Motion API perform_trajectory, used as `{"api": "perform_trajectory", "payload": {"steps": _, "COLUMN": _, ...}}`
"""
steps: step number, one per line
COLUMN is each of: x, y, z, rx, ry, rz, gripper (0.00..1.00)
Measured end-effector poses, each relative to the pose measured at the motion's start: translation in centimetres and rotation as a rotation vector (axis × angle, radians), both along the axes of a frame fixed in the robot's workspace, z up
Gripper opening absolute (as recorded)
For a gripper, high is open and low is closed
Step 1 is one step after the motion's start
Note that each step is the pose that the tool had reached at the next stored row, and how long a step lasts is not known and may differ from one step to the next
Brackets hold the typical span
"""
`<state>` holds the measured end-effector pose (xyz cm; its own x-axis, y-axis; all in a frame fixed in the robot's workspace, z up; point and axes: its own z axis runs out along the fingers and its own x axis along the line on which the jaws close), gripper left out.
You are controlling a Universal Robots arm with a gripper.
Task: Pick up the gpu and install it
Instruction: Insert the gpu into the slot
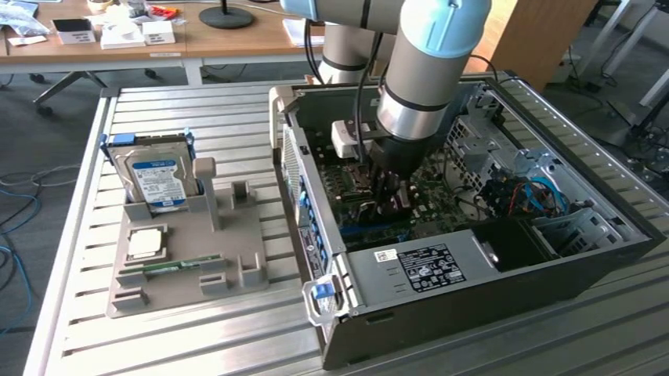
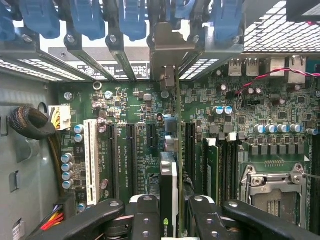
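Arm reaches down into the open computer case [image 1: 585, 258], which lies on its side on the slatted metal table [image 1: 168, 345]. The gripper [image 2: 169, 210] is clamped on the gpu [image 2: 169, 185]: in the wrist view its two dark fingers [image 2: 145, 215] sit either side of the card, pressing on its flat faces, card seen edge-on between them. The card hangs straight below the hand, so there is no gap to close between hand and card; the relation that counts is card to board. Its long axis runs out from the fingers toward the rear wall of the case, where the silver end bracket [image 2: 172, 50] stands against the row of slot openings under the blue retention clips [image 2: 87, 17]. Lower edge of the card lies in line with the black expansion slots [image 2: 131, 155] on the green motherboard [image 2: 250, 115], beside the white slot [image 2: 91, 160]; I judge it is over or partly in a slot, but whether fully seated cannot be told. In the exterior view the gripper [image 1: 389, 188] is deep among the board components. Off to the exterior view's left, well apart from the case, a grey parts holder [image 1: 188, 258] keeps the hard drive [image 1: 159, 176] upright.
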<state>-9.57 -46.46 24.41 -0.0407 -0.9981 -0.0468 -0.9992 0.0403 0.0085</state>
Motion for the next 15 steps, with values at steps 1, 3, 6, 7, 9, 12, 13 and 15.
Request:
{"api": "perform_trajectory", "payload": {"steps": 1, "x": 0.00, "y": 0.00, "z": 0.05, "rx": -0.0001, "ry": 0.0002, "rz": 0.000, "gripper": 0.27}}
{"api": "perform_trajectory", "payload": {"steps": 3, "x": 0.01, "y": -0.01, "z": 0.07, "rx": -0.0002, "ry": 0.0001, "rz": 0.000, "gripper": 0.27}}
{"api": "perform_trajectory", "payload": {"steps": 6, "x": 0.01, "y": -0.02, "z": 0.07, "rx": -0.0004, "ry": 0.0002, "rz": 0.000, "gripper": 0.27}}
{"api": "perform_trajectory", "payload": {"steps": 7, "x": 0.01, "y": -0.04, "z": 0.06, "rx": -0.0006, "ry": 0.0002, "rz": 0.000, "gripper": 0.27}}
{"api": "perform_trajectory", "payload": {"steps": 9, "x": 0.01, "y": -0.08, "z": 0.00, "rx": -0.0007, "ry": 0.0000, "rz": 0.000, "gripper": 0.27}}
{"api": "perform_trajectory", "payload": {"steps": 12, "x": 0.01, "y": -0.13, "z": -0.10, "rx": -0.0009, "ry": -0.0001, "rz": 0.000, "gripper": 0.27}}
{"api": "perform_trajectory", "payload": {"steps": 13, "x": 0.01, "y": -0.14, "z": -0.14, "rx": -0.0009, "ry": -0.0003, "rz": 0.000, "gripper": 0.27}}
{"api": "perform_trajectory", "payload": {"steps": 15, "x": 0.01, "y": -0.15, "z": -0.22, "rx": -0.0006, "ry": -0.0006, "rz": 0.000, "gripper": 0.27}}
